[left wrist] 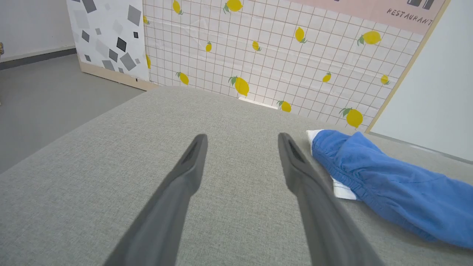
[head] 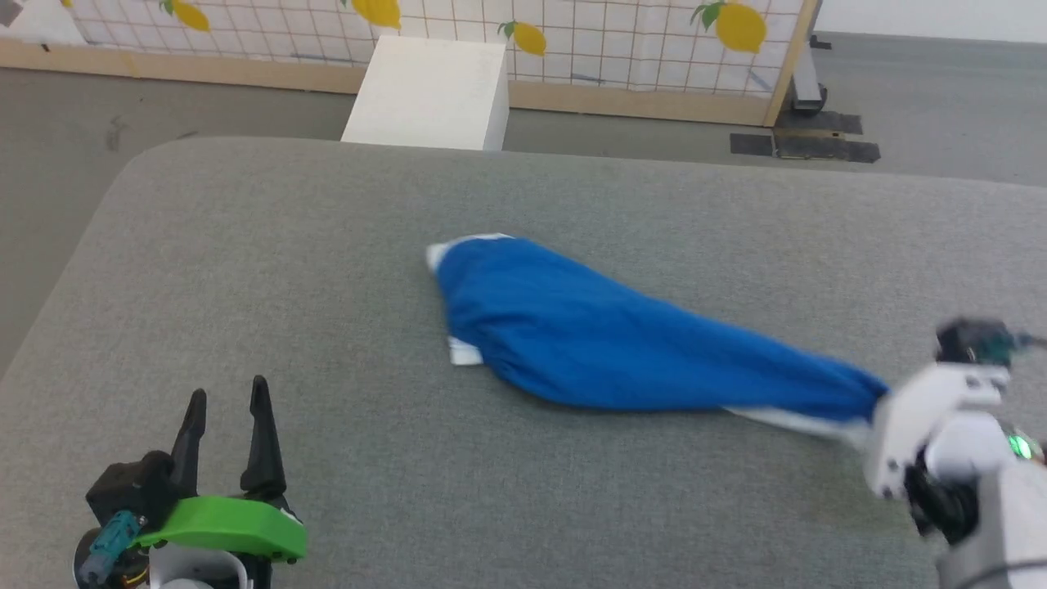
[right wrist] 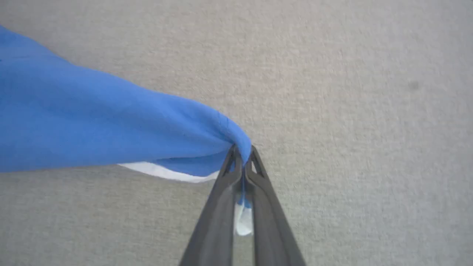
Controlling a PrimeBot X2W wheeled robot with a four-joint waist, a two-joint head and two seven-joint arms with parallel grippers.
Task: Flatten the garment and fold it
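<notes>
The garment [head: 605, 335], bright blue with white trim, lies bunched in a long tapered shape across the middle of the grey padded table [head: 327, 245]. Its narrow right end is stretched toward my right gripper [right wrist: 242, 149], whose fingers are shut on a pinch of blue and white cloth. In the head view the right arm's white wrist [head: 924, 417] covers that pinch. My left gripper [head: 227, 401] stands open at the lower left, well clear of the fabric. Seen from the left wrist, the garment's gathered end [left wrist: 343, 162] lies just right of my open left gripper [left wrist: 242, 138].
A white box [head: 429, 94] stands on the floor beyond the table's far edge. Behind it runs a tiled lemon-print partition [head: 572, 41] with a wooden frame. The table's left corner is rounded, with grey floor [head: 49, 164] beyond it.
</notes>
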